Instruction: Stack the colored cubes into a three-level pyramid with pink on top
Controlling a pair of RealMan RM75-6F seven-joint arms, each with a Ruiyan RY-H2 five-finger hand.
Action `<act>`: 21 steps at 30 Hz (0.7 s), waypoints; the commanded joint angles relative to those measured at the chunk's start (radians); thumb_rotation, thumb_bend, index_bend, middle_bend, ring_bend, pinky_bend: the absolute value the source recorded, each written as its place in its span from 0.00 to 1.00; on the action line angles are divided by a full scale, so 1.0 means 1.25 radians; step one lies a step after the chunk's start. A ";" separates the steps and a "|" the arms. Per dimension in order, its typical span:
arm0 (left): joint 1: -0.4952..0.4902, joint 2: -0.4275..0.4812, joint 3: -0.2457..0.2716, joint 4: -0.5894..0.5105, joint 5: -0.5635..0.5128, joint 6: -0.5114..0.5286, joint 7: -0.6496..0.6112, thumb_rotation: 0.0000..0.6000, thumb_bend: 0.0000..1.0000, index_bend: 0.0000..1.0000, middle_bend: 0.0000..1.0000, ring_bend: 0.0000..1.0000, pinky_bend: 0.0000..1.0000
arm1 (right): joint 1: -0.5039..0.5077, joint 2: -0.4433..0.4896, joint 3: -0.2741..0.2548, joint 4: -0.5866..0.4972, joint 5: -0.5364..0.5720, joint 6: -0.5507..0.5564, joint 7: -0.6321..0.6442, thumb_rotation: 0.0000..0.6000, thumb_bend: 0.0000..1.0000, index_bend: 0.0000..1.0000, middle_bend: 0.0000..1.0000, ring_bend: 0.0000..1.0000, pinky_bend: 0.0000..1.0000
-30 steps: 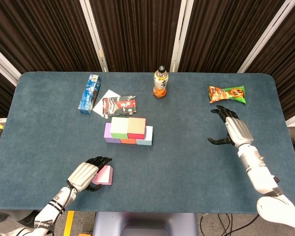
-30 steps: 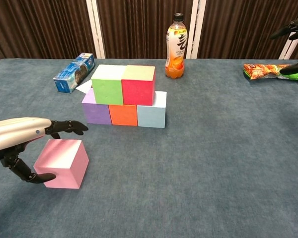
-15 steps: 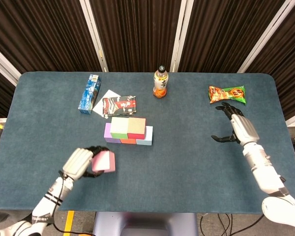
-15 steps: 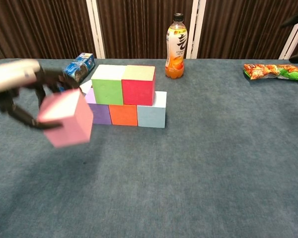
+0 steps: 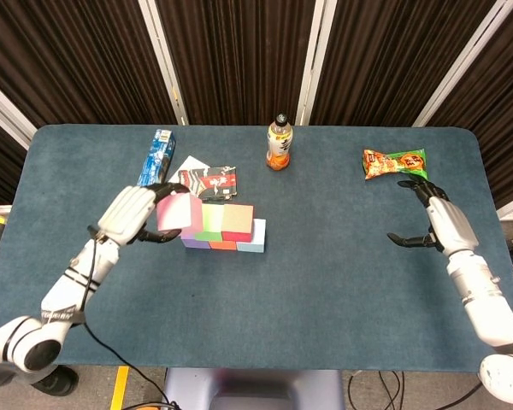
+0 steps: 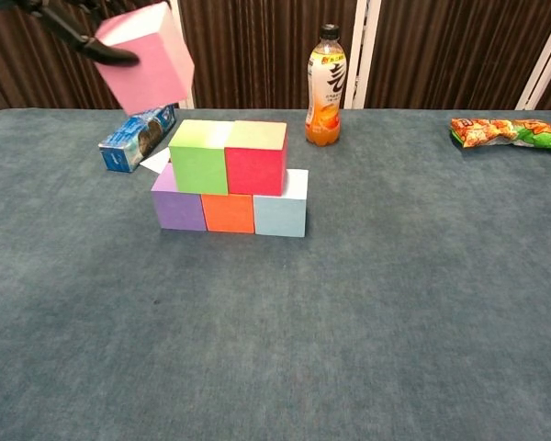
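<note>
Flanking the cube stack (image 6: pixel 228 179): blue box (image 5: pixel 156 163), bottle (image 6: pixel 326 84), snack bag (image 6: pixel 507 133). Left hand (image 5: pixel 130 213) gripping pink cube (image 6: pixel 145 57), seemingly above-left of stack; right hand (image 5: pixel 433 219) spread, holding nothing.

White arms (image 5: pixel 77 278), black-fingered hand (image 5: pixel 133 213)

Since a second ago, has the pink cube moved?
Yes. The pink cube, held by the left hand, rose from the table to above the green cube.

blue table (image 5: pixel 325 256) bearing cubes (image 5: pixel 223 237), bottle (image 5: pixel 279 143), snack bag (image 5: pixel 395 163).
</note>
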 commanded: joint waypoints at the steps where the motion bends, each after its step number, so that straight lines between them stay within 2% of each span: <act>1: -0.071 -0.032 -0.018 0.068 -0.040 -0.074 -0.023 1.00 0.30 0.42 0.46 0.42 0.44 | 0.000 0.003 0.000 -0.005 0.005 0.002 -0.004 1.00 0.28 0.26 0.13 0.00 0.03; 5: -0.120 -0.062 -0.015 0.118 -0.045 -0.117 -0.018 1.00 0.30 0.42 0.46 0.40 0.42 | 0.003 0.003 -0.002 -0.009 0.014 0.004 -0.014 1.00 0.28 0.26 0.13 0.00 0.03; 11: -0.171 -0.065 -0.005 0.161 -0.021 -0.177 -0.028 1.00 0.31 0.42 0.45 0.38 0.37 | 0.008 -0.001 -0.006 -0.004 0.030 0.000 -0.023 1.00 0.28 0.26 0.13 0.00 0.03; 21: -0.212 -0.065 0.017 0.186 -0.016 -0.225 -0.023 1.00 0.31 0.41 0.45 0.37 0.35 | 0.013 -0.009 -0.008 0.010 0.041 -0.006 -0.023 1.00 0.28 0.26 0.13 0.00 0.03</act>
